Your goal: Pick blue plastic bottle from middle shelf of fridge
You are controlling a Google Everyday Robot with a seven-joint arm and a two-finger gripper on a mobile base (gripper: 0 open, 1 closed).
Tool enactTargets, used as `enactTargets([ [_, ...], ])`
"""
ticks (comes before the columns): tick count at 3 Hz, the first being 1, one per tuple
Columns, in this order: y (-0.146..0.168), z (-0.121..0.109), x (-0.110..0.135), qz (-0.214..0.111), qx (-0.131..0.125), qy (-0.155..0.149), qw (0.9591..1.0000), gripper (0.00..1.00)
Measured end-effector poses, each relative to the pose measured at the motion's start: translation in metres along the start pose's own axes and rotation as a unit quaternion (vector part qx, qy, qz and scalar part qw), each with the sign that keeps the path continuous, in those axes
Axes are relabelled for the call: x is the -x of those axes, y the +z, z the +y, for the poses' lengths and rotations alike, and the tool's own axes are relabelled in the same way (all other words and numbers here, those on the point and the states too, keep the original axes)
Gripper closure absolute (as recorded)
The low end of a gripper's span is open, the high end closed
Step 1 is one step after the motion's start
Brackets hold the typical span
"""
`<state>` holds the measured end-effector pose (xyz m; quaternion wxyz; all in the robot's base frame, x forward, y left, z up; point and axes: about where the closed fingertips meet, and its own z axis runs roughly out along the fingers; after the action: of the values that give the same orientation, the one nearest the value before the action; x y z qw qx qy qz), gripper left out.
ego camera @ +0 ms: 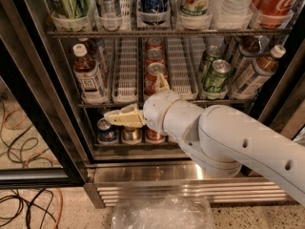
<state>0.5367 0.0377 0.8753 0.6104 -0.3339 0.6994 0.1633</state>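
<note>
The blue plastic bottle (88,75) stands upright at the left end of the middle shelf (125,98), white cap up and brown drink inside. My gripper (134,97) is in front of the shelf's front edge, just right of and below the bottle and apart from it. Its tan fingers are spread open and empty; one finger (123,118) points left below the shelf, the other (162,82) points up before the red cans (154,75). The white arm (228,142) comes in from the lower right. The fridge (190,175) has its door open.
Green cans (215,75) and two more brown-drink bottles (257,70) stand on the shelf's right side. Small cans (107,130) line the shelf below. Tall cans and bottles fill the top shelf (157,32). The black door frame (43,128) stands left; cables (28,209) and a plastic bag (162,213) lie on the floor.
</note>
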Motion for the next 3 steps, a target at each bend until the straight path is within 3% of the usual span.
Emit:
enactTargets([
  [2,0.0045,0.0066,0.0032,-0.009,0.012,0.005,0.9999,0.00],
  [3,0.0060,0.0066,-0.0061,-0.025,-0.002,0.005,0.9997,0.00],
])
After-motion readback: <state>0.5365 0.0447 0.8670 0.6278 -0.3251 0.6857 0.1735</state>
